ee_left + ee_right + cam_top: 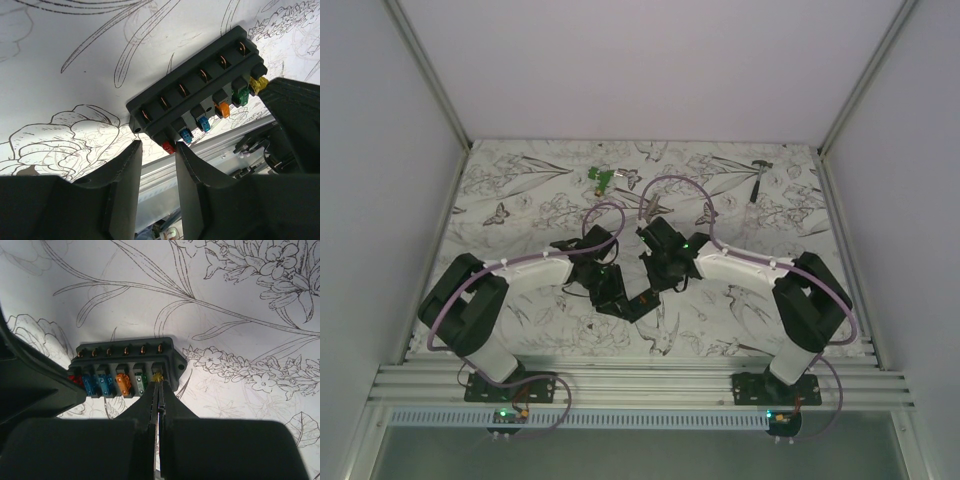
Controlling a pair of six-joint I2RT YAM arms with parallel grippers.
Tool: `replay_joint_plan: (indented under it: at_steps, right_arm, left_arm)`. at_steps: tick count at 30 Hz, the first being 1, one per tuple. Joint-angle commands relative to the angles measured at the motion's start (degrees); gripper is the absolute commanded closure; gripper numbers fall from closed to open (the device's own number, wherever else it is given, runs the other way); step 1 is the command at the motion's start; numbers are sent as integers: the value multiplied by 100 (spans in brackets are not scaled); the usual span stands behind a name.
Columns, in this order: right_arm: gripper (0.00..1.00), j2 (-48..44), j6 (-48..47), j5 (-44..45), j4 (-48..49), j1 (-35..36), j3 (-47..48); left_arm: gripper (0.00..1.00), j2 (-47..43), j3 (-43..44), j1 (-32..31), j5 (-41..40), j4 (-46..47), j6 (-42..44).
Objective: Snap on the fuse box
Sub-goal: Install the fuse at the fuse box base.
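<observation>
fuse box [125, 360]: black and long, it lies on the flower-printed table [250, 290], in the nearer half, between the two arms' tips.
fuses: one row of coloured pieces runs along its face, with a red fuse [168, 146] at one end, then two blue, an orange and a green, and a yellow fuse [158, 376] at the other end.
left gripper [157, 146]: the jaws stand partly apart at the box's red end. the box's corner and the red fuse show in the gap just past the fingertips. it cannot be told whether the fingers press on the box.
right gripper [158, 386]: the fingers are pressed flat together with nothing between them. their joined tip sits right at the yellow fuse and looks to be touching it.
box to grippers: one gripper is at each short end, and the box's length spans the space between them.
far side: a green clip [603, 178] and a grey tool [760, 172] lie well apart from the box.
</observation>
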Motion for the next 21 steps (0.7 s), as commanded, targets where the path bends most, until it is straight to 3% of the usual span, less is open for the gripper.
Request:
replay_joint_plan:
  at_steps: [1, 21]
  right_arm:
    - [100, 966, -401, 1121, -883, -207, -640]
    - [100, 1941, -590, 1096, -1199, 152, -544]
  left_arm:
    - [66, 291, -307, 48, -521, -501, 77]
    - [66, 344, -318, 95, -541, -507, 86]
